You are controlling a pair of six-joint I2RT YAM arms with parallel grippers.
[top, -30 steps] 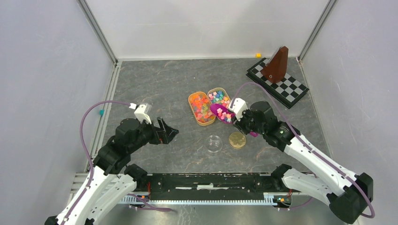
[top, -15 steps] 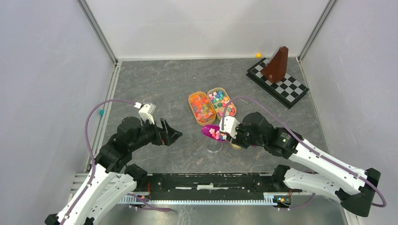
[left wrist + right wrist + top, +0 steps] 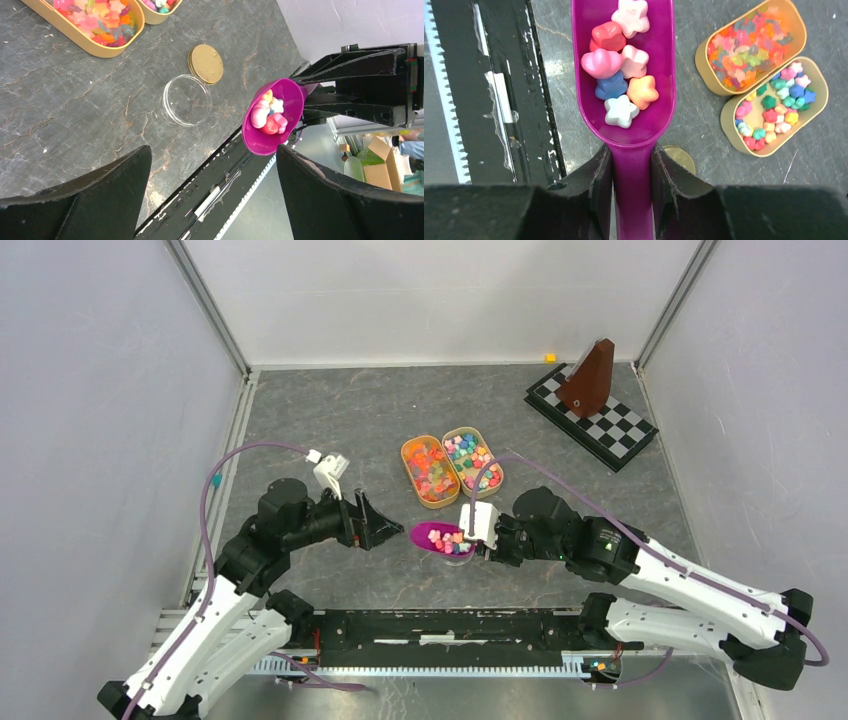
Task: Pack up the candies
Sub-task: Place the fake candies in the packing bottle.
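My right gripper (image 3: 633, 172) is shut on the handle of the purple scoop (image 3: 624, 75), which holds several candies (image 3: 616, 70): pink, blue, orange and white. In the top view the scoop (image 3: 440, 538) hangs over the small clear jar (image 3: 458, 552). The jar (image 3: 186, 100) stands open in the left wrist view, its gold lid (image 3: 205, 63) lying beside it. Two tan oval tubs (image 3: 430, 471) (image 3: 472, 460) behind hold many more candies. My left gripper (image 3: 372, 525) is open and empty, just left of the scoop.
A checkered board (image 3: 591, 417) with a brown metronome (image 3: 588, 380) stands at the back right. A small orange piece (image 3: 550, 357) lies by the back wall. The black rail (image 3: 450, 628) runs along the near edge.
My right gripper has carried the loaded scoop from the tubs down and left, to over the clear jar. My left gripper has moved right, closer to the scoop.
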